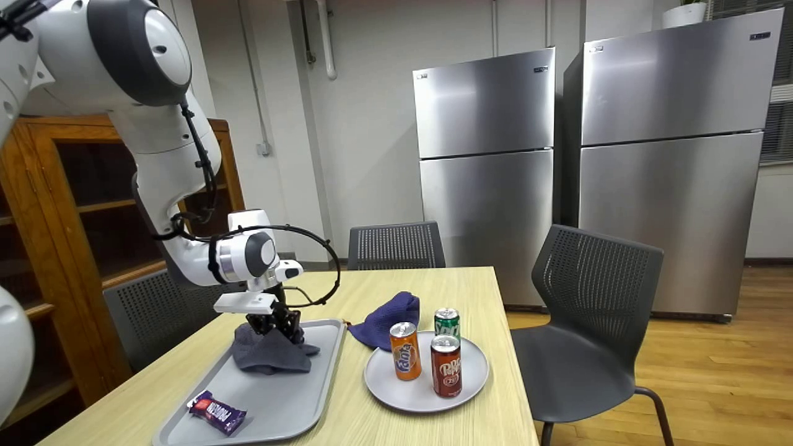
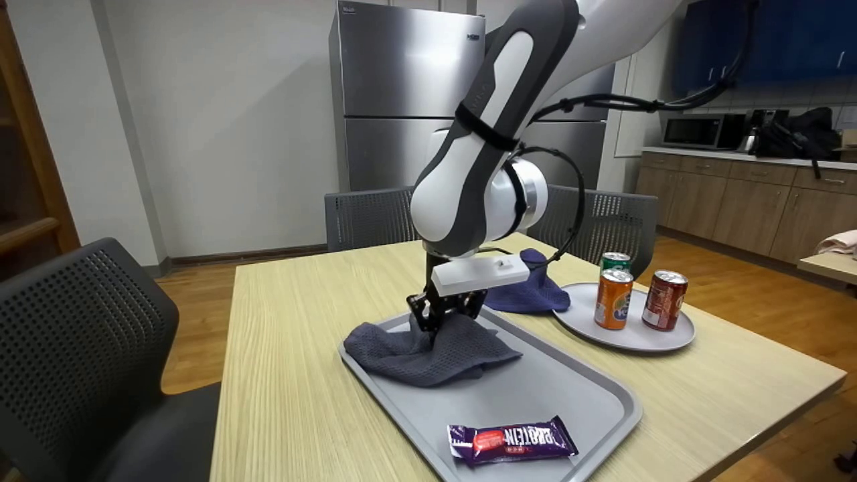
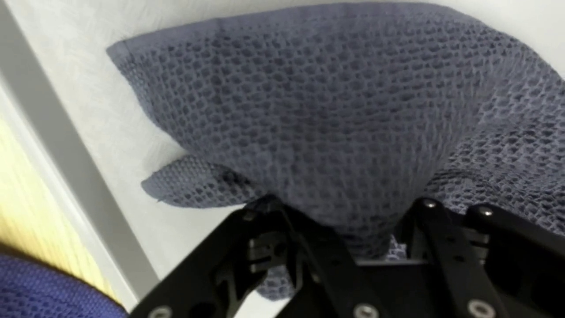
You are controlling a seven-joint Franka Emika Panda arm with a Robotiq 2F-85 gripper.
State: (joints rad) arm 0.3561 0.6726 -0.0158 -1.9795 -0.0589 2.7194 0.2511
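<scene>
A dark grey waffle-weave cloth (image 1: 272, 359) lies rumpled at one end of the grey tray (image 1: 288, 402). My gripper (image 1: 277, 328) points down into it, in both exterior views. Seen from the wrist, a fold of the cloth (image 3: 318, 101) bulges up between the two black fingers, which stand partly apart. The cloth covers the fingertips, so whether they press on it does not show. Toward the opposite end of the tray lies a purple protein bar (image 2: 512, 442), clear of the gripper.
Beside the tray is a blue-purple cloth (image 1: 387, 322), its edge touching or close to the round plate (image 1: 387, 393). An orange can (image 1: 405, 353), a dark red can (image 1: 446, 368) and a green can (image 1: 446, 322) stand upright there. Dark chairs (image 1: 588, 334) surround the wooden table (image 2: 281, 348).
</scene>
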